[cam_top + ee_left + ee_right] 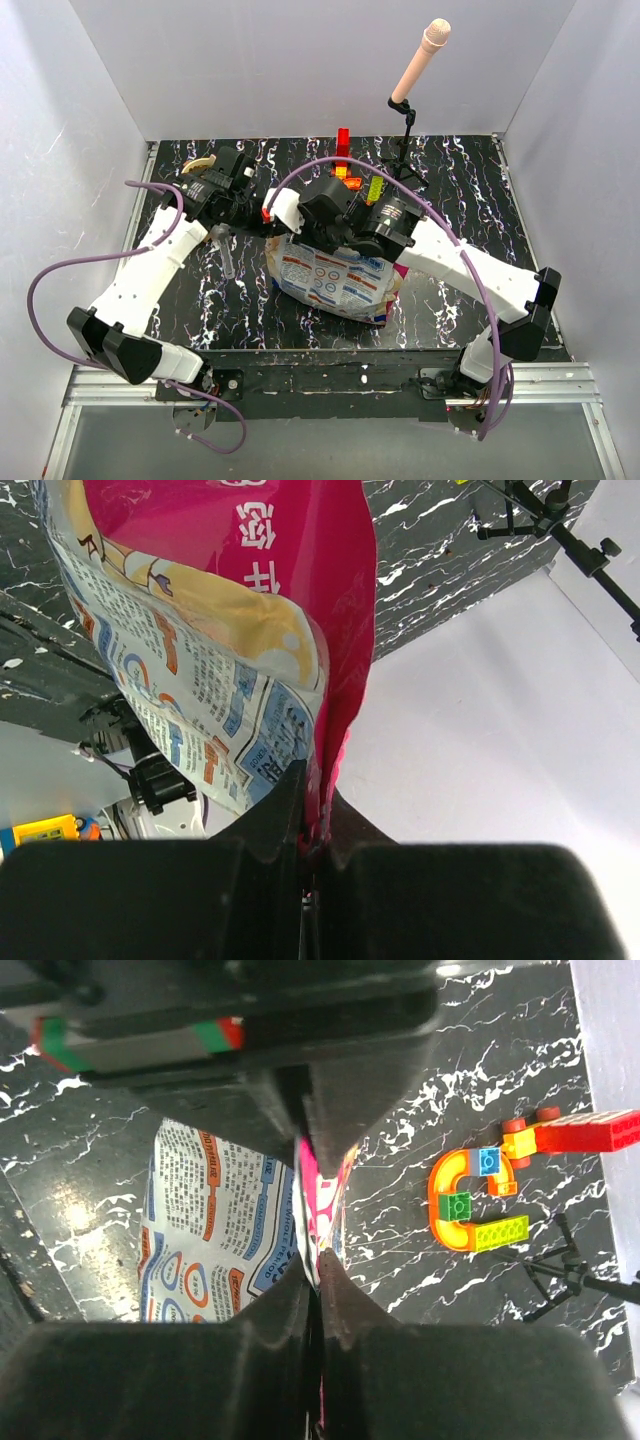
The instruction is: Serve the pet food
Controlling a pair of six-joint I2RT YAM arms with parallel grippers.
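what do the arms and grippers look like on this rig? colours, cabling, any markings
The left arm and right arm have white shell links with black joint housings. A lilac cable loops loosely off each. The left gripper and right gripper have matte black, wedge-shaped fingers. A red-and-green strip marks the left gripper's body.

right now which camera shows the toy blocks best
The right wrist view: the toy blocks lie unobstructed beside the pet food bag. The top view shows only red, yellow and green bits behind the right arm. The left wrist view catches maybe one yellow block at its edge.
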